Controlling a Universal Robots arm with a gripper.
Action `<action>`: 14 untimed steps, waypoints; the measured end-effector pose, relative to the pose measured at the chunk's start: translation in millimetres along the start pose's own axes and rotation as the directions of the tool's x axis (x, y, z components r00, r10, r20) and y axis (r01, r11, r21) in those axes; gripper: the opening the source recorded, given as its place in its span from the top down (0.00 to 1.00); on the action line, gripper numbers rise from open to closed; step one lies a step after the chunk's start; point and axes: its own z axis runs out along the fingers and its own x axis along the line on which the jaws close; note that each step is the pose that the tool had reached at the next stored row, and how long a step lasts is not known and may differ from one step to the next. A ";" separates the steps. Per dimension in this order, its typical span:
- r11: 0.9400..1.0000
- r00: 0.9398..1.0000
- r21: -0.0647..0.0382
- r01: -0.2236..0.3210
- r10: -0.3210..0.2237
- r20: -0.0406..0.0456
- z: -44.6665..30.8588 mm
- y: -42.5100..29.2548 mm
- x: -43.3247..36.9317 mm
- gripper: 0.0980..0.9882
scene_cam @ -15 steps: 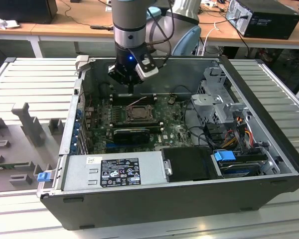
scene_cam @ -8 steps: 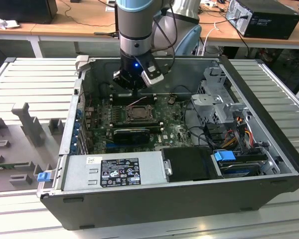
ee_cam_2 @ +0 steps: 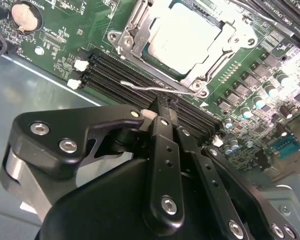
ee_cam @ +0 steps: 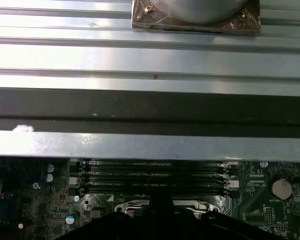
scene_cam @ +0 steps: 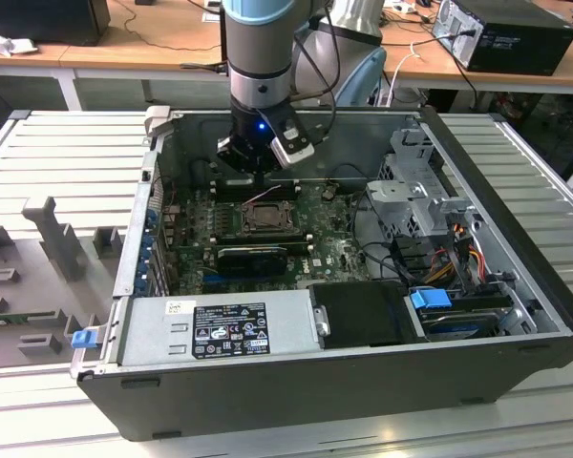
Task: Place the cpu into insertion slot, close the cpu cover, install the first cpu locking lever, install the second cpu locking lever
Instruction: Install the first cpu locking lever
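Black and close to the second wrist view's lens, my gripper (ee_cam_2: 163, 107) has its fingers pinched together, tip at a thin wire locking lever (ee_cam_2: 157, 88) beside the memory slots (ee_cam_2: 120, 75). Just beyond, the cpu (ee_cam_2: 186, 34) sits in its socket with the cpu cover (ee_cam_2: 135, 37) down around it.

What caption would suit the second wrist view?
Gripper poised at a wire locking lever beside the cpu, seated under its cover.
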 end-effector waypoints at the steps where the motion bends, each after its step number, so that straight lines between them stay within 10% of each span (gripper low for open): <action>1: 1.000 1.000 0.000 0.000 0.000 0.000 0.4 -0.1 -0.6 0.99; 14: 1.000 1.000 -0.001 0.025 -0.025 -0.004 10.2 0.2 -26.4 0.99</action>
